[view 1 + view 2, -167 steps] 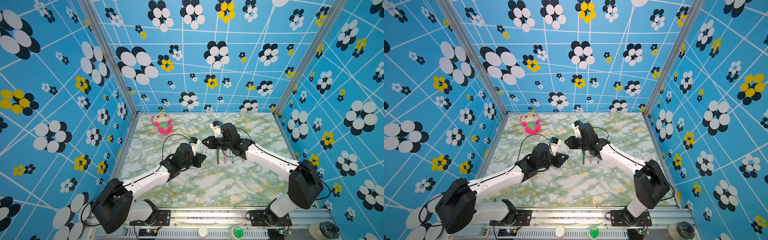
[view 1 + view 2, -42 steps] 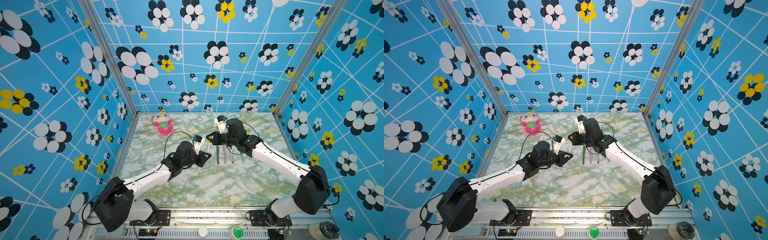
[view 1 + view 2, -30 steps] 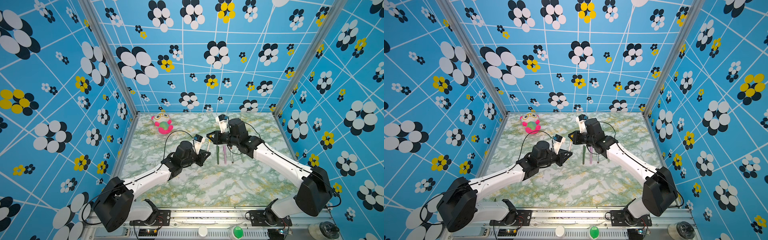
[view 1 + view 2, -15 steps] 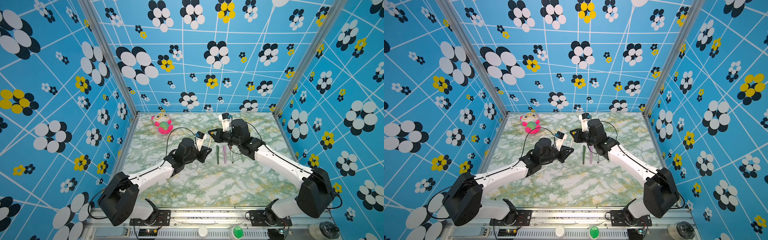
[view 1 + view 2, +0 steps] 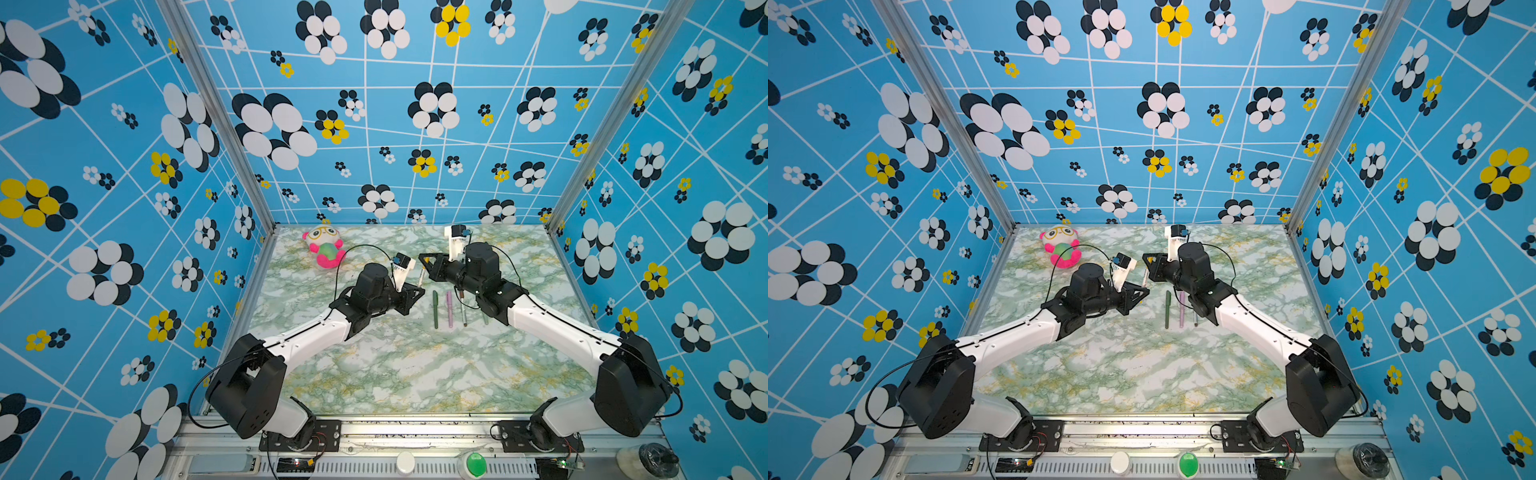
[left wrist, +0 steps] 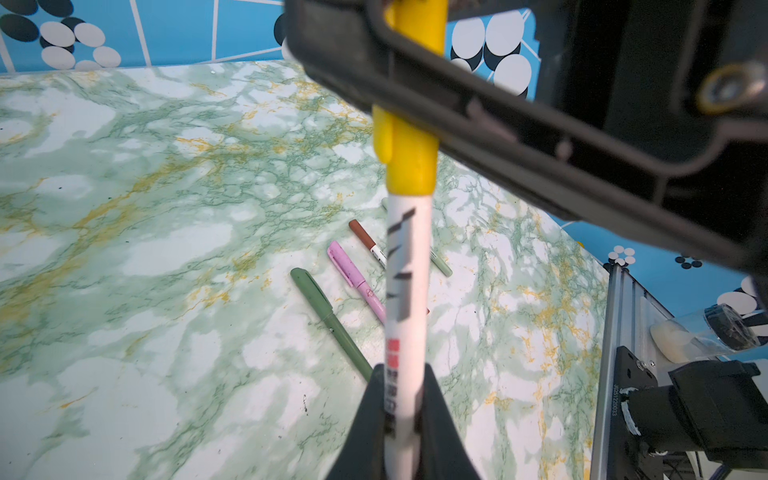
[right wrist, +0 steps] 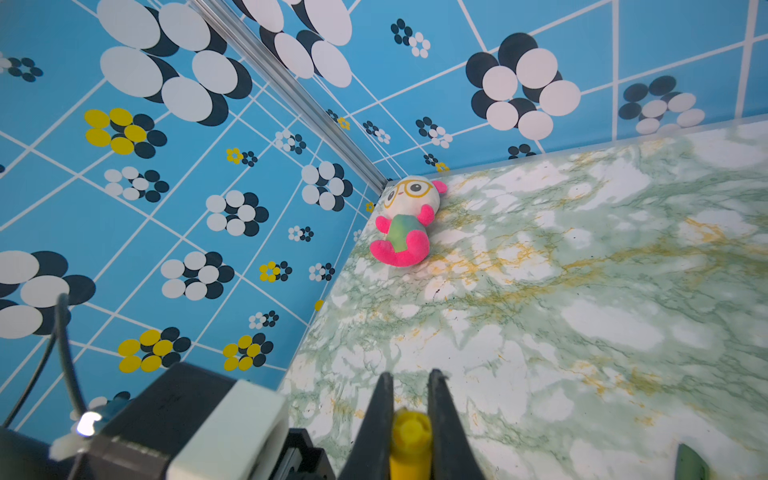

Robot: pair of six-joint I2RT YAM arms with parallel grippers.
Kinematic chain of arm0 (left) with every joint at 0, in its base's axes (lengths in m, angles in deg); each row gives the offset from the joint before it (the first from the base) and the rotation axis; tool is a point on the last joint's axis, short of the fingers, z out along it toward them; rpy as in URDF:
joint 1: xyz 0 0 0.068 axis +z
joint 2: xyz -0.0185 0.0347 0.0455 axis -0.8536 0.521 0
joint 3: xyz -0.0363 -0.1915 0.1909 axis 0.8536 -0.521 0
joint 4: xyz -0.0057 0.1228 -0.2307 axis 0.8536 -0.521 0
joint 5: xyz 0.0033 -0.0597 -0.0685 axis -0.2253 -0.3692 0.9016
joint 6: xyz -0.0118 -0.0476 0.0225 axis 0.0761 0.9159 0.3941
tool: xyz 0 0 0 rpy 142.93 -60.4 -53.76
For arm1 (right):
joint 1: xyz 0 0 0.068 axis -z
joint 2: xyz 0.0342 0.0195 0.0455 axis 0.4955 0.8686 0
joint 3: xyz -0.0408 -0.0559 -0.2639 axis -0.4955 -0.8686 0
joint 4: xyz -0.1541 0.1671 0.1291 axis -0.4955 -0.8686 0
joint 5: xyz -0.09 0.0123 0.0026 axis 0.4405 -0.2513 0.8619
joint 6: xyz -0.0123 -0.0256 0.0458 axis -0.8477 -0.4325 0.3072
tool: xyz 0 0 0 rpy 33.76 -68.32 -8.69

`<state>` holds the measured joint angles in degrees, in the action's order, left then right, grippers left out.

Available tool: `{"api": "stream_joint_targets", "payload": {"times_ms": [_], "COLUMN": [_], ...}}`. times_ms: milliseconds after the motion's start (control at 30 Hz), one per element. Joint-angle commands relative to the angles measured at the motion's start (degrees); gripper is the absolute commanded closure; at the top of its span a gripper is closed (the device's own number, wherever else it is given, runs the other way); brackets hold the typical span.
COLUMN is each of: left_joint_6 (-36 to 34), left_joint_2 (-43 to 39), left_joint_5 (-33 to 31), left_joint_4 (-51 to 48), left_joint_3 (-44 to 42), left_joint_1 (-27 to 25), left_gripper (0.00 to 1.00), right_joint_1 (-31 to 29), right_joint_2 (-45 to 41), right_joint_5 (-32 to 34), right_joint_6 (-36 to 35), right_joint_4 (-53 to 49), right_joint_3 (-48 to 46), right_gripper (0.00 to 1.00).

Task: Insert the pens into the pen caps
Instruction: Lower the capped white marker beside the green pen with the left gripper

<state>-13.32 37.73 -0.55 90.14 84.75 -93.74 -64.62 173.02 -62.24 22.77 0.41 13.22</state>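
My left gripper is shut on a white pen, held above the table. The pen's far end sits inside a yellow pen cap. My right gripper is shut on that yellow cap. In both top views the left gripper and the right gripper meet tip to tip at mid-table, with the white pen between them. Capped pens lie side by side on the table: dark green, pink, white with a brown cap and pale green, the last partly under the right arm.
A pink and white plush toy lies in the back left corner, also in the right wrist view. Patterned blue walls enclose the marbled table on three sides. A clear bottle lies on the front rail at the right.
The left gripper has carried the white pen to the right and farther back, up to the yellow cap. The right gripper has shifted slightly back.
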Motion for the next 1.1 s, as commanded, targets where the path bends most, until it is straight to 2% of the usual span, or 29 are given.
{"api": "stream_joint_targets", "payload": {"times_ms": [0,400,767,1067], "left_joint_6": [0.9,1.2,0.5,0.8], "left_joint_2": [-1.2,1.6,3.1,2.9], "left_joint_5": [-5.2,-3.8,-3.0,-2.7], "left_joint_4": [24.5,25.5,24.8,24.5], "left_joint_3": [10.4,15.8,19.7,19.0], "left_joint_1": [3.7,8.3,10.0,10.4], "left_gripper": [1.0,1.0,1.0,1.0], "right_joint_1": [-6.9,-10.5,-11.4,-11.5], "right_joint_2": [4.5,7.5,8.5,8.1], "right_joint_5": [-11.6,-12.8,-15.0,-14.2], "right_joint_6": [3.6,6.1,5.4,4.5], "right_joint_4": [-16.7,-13.5,-14.4,-15.5], "right_joint_3": [-5.7,-7.4,-8.6,-7.5], "right_gripper": [0.98,0.99,0.98,0.98]}}
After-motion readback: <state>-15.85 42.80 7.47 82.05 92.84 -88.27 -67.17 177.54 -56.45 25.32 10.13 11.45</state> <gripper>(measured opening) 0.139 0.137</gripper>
